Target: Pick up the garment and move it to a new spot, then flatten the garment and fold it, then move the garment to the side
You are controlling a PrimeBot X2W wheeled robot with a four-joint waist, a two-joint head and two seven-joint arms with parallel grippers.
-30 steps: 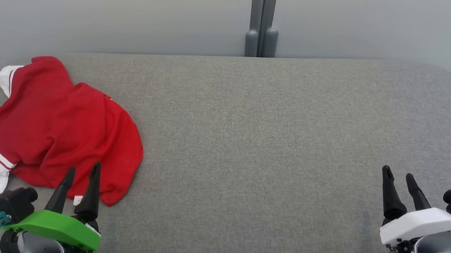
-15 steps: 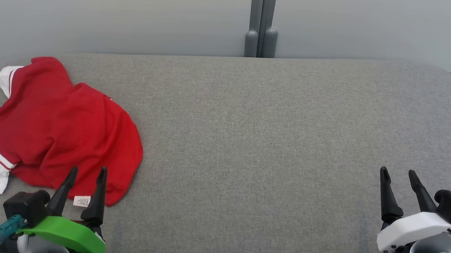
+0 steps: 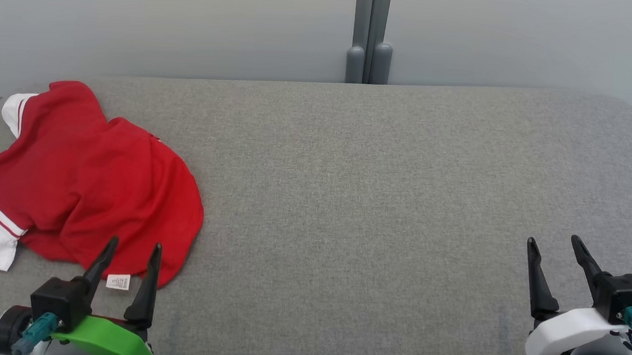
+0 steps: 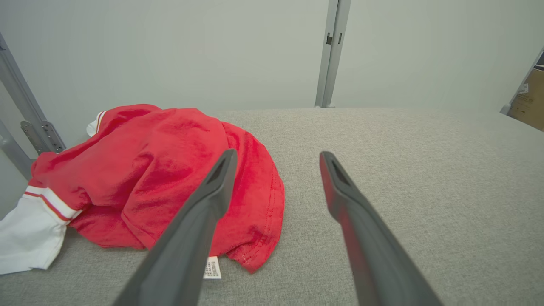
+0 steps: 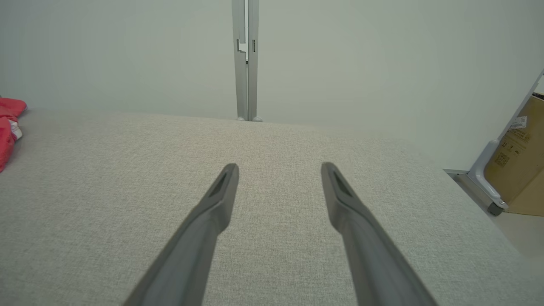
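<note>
Sitting at the lower left of the head view, the green-shelled left gripper w/ two long dark fingers is released: jaws spread wide, nothing btwn them. Its tips overlap the near hem of the crumpled red short-sleeved garment w/ white, red-striped cuffs; can't tell whether they touch the cloth. In the left wrist view, one finger crosses in front of the red cloth at centre-left and the other sits over grey fabric at centre-right. A small white printed care label lies at the hem, showing btwn the two fingers in the head view.

At the lower right of the head view, the white-shelled right gripper is also released, jaws apart & holding nothing. It is well apart from the garment.

The garment lies bunched at the left-centre of the frame, on the left end of the grey woven upholstered surface. One white cuff is at the lower left edge, another at the garment's upper left. The surface runs across mid-frame to the right edge.

Beyond, along the top of the frame, pale grey wall panels meet at a grey vertical metal post, top centre. At the far right of the right wrist view there is a brown cardboard box.
</note>
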